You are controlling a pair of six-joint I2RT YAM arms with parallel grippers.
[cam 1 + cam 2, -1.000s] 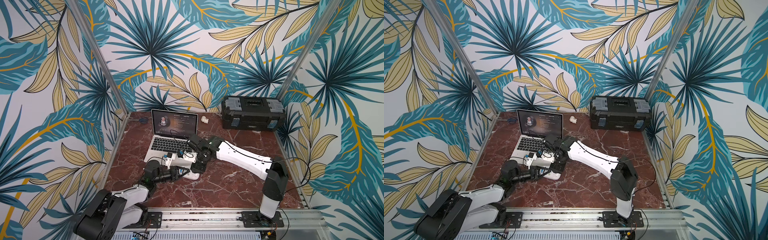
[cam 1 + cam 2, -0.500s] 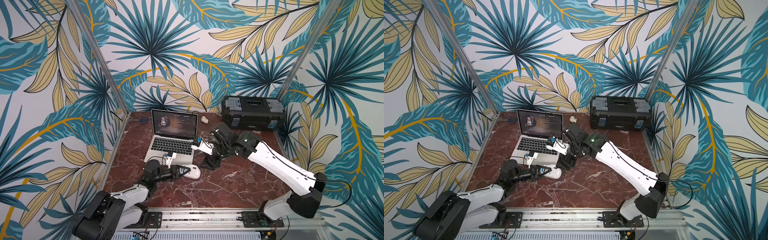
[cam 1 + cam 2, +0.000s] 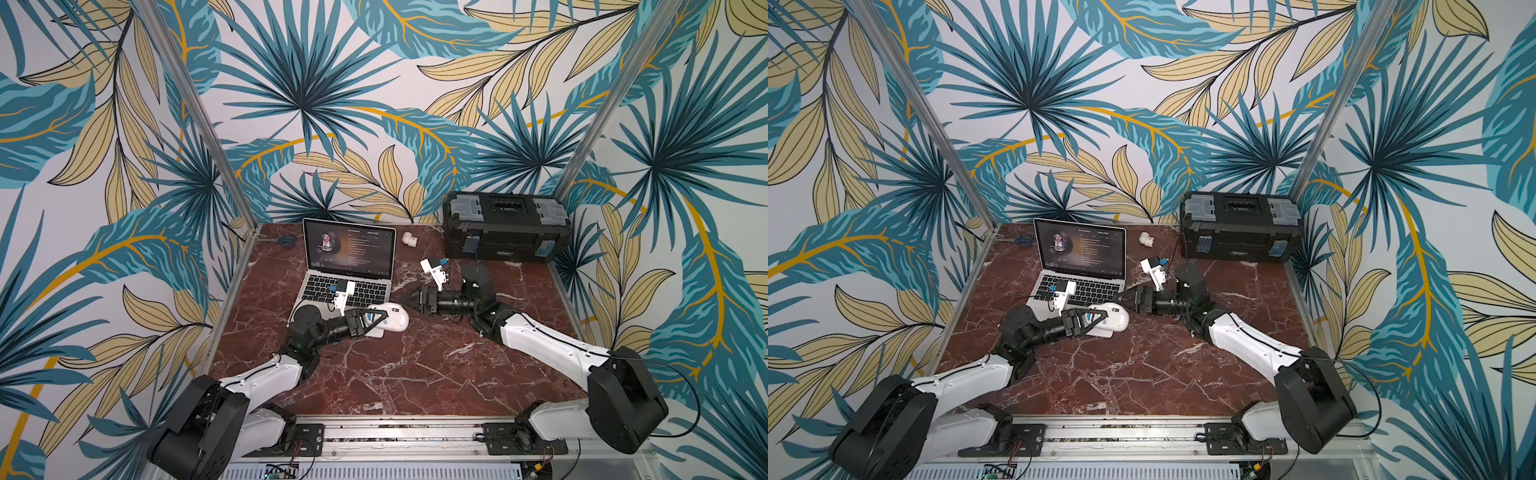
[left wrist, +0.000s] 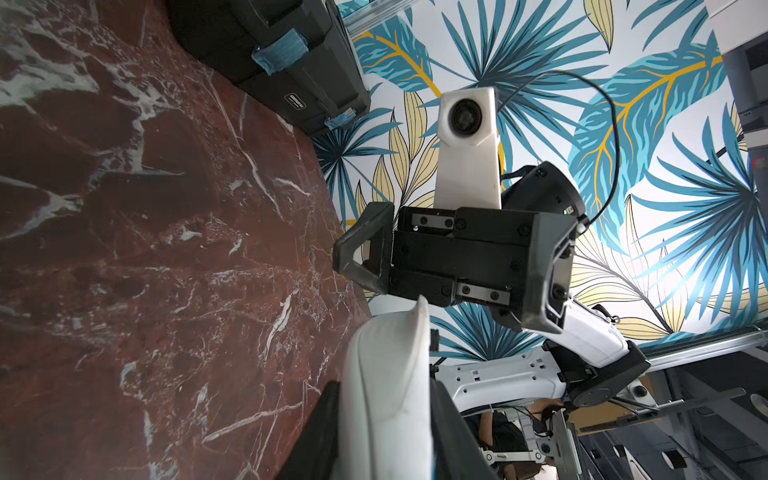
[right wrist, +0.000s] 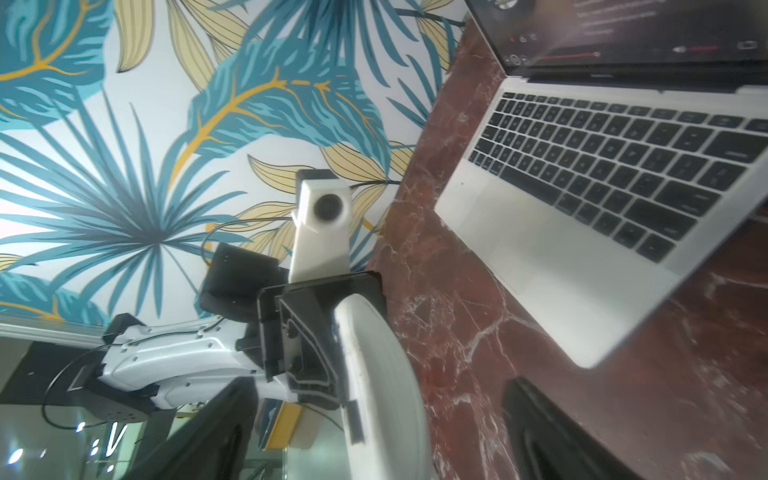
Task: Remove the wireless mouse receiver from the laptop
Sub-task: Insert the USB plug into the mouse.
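Two arms met near the middle of the bench (image 3: 415,374) in both top views. The laptop (image 3: 349,270) stood open toward the back edge, left of centre, with a black toolbox (image 3: 505,232) at the back right corner. The left fingers (image 3: 372,316) were closed partway on a white mouse (image 3: 392,320) at the laptop's front right corner. The right fingers (image 3: 409,297) pointed at it from just beside it, holding nothing.

In the left wrist view, the right fingers (image 4: 361,253) stood spread wide and empty beyond the mouse (image 4: 386,382).

In the right wrist view, the left fingers (image 5: 307,345) clamped the mouse (image 5: 378,374) on its edge. The laptop (image 5: 602,187) lay beside it. The receiver could not be made out on any side that showed.

The pull was probably either just finished or not yet started; I cannot tell which. If it remained, the next move called for the right fingers to narrow, square up to the port, pinch the tiny stub and draw it straight out.
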